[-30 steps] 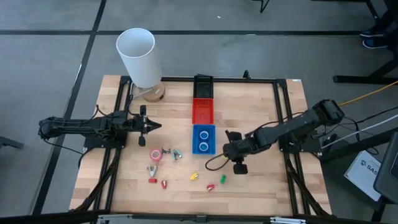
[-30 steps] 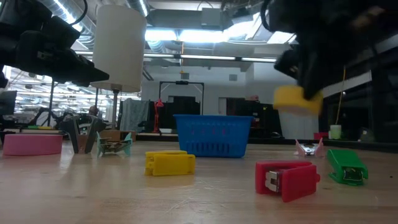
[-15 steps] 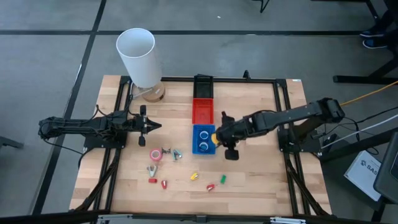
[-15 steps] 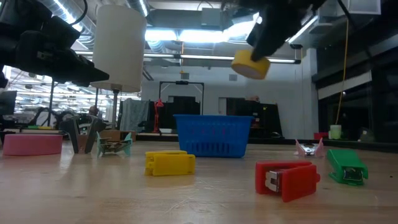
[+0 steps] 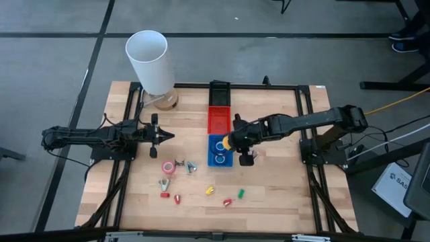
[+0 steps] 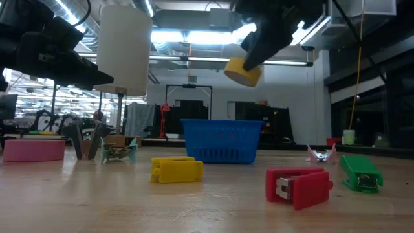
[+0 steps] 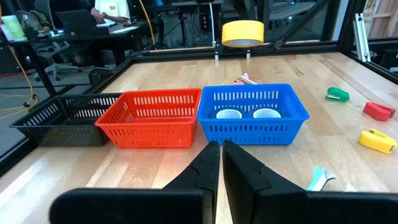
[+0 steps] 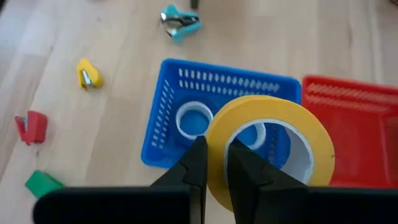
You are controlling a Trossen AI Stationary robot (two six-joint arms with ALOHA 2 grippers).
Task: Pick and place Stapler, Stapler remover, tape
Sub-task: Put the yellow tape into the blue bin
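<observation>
My right gripper (image 5: 233,143) is shut on a yellow tape roll (image 8: 267,149) and hovers above the blue basket (image 5: 220,162). The low view shows the roll (image 6: 243,72) well above the basket (image 6: 223,139). Two white tape rolls (image 8: 194,119) lie flat inside the basket. A pink tape roll (image 5: 168,168) lies flat on the table, with silvery staple removers (image 5: 164,183) beside it. Small yellow (image 6: 176,169), red (image 6: 297,186) and green (image 6: 359,173) staplers sit on the near part of the table. My left gripper (image 5: 164,136) waits shut at the table's left. My right gripper pinches the wall of the yellow roll (image 8: 217,155), with one finger (image 8: 194,163) outside the ring and the other (image 8: 241,163) in its hole. The fingers slant down from the table's right. The roll is lifted clear and hangs tilted over the blue basket.
A red basket (image 5: 218,119) and a black basket (image 5: 219,92) stand in a row beyond the blue one. A tall white cylinder (image 5: 148,60) stands at the far left corner. Bare wood lies to the right of the baskets.
My right gripper, shut on the yellow roll, has risen and moved toward the table's left and far edge. It went from near the green stapler to above the blue basket. The roll has been carried along and now hangs tilted.
</observation>
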